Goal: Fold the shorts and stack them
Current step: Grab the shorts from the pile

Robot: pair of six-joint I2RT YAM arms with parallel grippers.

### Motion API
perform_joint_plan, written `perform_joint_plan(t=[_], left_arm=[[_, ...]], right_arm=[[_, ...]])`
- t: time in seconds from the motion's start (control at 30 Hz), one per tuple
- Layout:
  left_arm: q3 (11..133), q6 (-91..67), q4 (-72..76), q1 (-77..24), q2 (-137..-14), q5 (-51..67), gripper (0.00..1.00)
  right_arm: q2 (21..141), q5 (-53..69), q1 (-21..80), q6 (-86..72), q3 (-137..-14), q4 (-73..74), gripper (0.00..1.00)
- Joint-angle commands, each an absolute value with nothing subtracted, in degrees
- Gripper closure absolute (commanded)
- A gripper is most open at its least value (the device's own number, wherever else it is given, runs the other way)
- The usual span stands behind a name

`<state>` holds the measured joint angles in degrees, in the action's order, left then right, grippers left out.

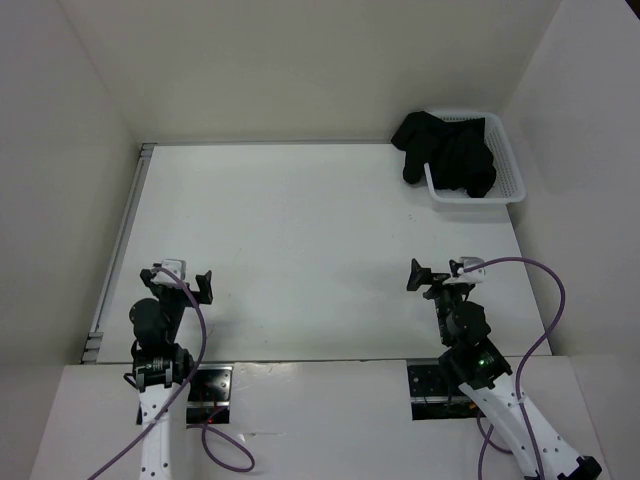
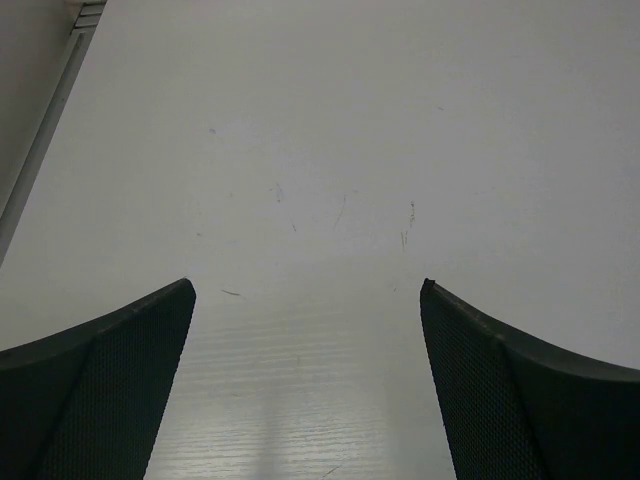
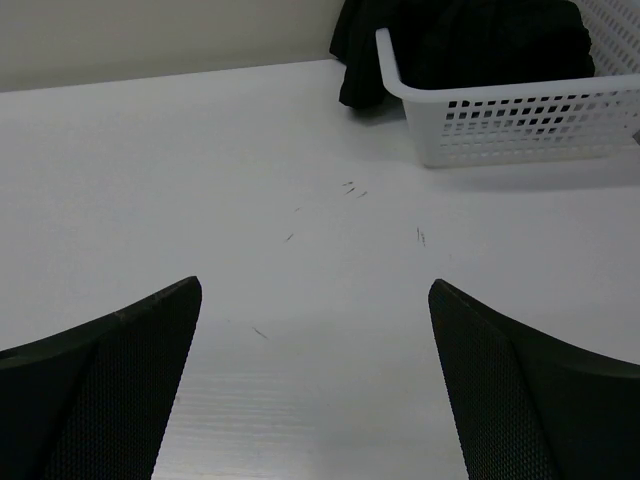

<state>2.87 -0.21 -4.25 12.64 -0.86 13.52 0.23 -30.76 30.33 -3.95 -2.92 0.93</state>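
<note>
The black shorts [image 1: 445, 148] lie bunched in a white mesh basket [image 1: 505, 190] at the table's far right, spilling over its left rim. The right wrist view shows the shorts [image 3: 470, 40] heaped in the basket [image 3: 520, 125] far ahead. My left gripper [image 1: 180, 280] hovers near the front left of the table, open, with only bare table between its fingers [image 2: 110, 390]. My right gripper [image 1: 440, 275] sits at the front right, open and empty, well short of the basket; its fingers [image 3: 530, 400] frame bare table.
White walls enclose the table [image 1: 300, 250] at the back and on both sides. A metal rail [image 1: 120, 240] runs along the left edge. Purple cables [image 1: 550, 300] loop from both arms near the front.
</note>
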Motion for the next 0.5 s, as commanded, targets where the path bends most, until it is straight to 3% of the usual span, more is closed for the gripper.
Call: perform_joint_plan(t=[0.0, 0.17, 0.23, 0.3, 0.33, 0.37, 0.43, 0.47], left_arm=[[0.7, 0.0, -1.9, 12.6, 0.8, 14.4, 0.0], [2.2, 0.0, -1.9, 12.6, 0.8, 15.5, 0.0], [3.7, 0.0, -4.0, 12.6, 0.8, 26.5, 0.0], [4.3, 0.0, -0.5, 12.6, 0.8, 29.3, 0.0], [4.9, 0.0, 2.3, 12.6, 0.8, 33.8, 0.0], [4.9, 0.0, 4.6, 12.6, 0.8, 38.7, 0.0], [5.2, 0.0, 5.2, 12.6, 0.8, 47.7, 0.0], [4.5, 0.0, 9.3, 12.6, 0.8, 46.4, 0.0]], right_arm=[[-0.4, -30.9, 30.1, -3.4, 0.0, 0.6, 0.01], [-0.4, -25.4, 30.1, 2.4, 0.0, 0.0, 0.01], [-0.4, -9.5, 30.1, 16.5, -0.6, 0.0, 0.01], [-0.4, 8.3, 30.1, 34.6, -0.6, -2.0, 0.01], [-0.4, 15.0, 30.1, 48.5, -0.6, -1.1, 0.0], [-0.4, 18.9, 30.1, 73.3, 0.2, 1.1, 0.0], [-0.4, 23.2, 30.1, 79.3, 0.2, -2.6, 0.0], [-0.4, 23.2, 30.1, 72.1, 0.2, -12.8, 0.0]])
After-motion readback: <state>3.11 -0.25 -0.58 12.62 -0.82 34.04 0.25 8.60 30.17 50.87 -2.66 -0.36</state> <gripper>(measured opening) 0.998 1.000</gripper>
